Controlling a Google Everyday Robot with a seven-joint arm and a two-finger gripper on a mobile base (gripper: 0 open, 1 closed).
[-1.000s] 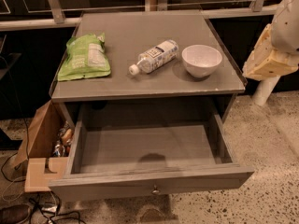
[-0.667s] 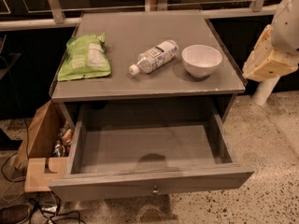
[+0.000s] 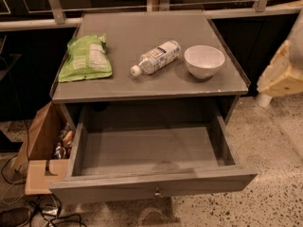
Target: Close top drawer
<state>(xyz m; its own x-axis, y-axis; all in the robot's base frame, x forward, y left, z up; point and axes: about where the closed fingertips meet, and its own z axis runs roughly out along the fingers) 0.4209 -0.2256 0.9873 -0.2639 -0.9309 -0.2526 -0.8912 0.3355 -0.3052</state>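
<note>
top drawer [image 3: 199,184] of the grey table [image 3: 142,86]: pulled far out toward the camera, box fully exposed, bare grey bottom showing. front panel nearest the camera and running slightly askew, right end a little higher in view. small round metal knob [image 3: 157,192] at the centre of the panel.

hand [image 3: 283,73]: pale cream shape at the right edge of view, partly cut off by the frame. it sits off the table's right side, above the floor, well apart from the drawer and touching nothing visible. whether it is wide or narrow: cannot tell.

on the table top, left to right: green bag [image 3: 86,58] lying flat near the left edge; clear bottle [image 3: 156,57] on its side, white cap pointing front-left; white bowl [image 3: 204,61] upright, just beside the bottle's base end. the three are apart from one another.

left of the table, on the floor [image 3: 270,141]: open cardboard box [image 3: 40,141] with small items inside, too dim to identify. dark cables [image 3: 45,212] by the bottom left corner. floor is pale and speckled.
</note>
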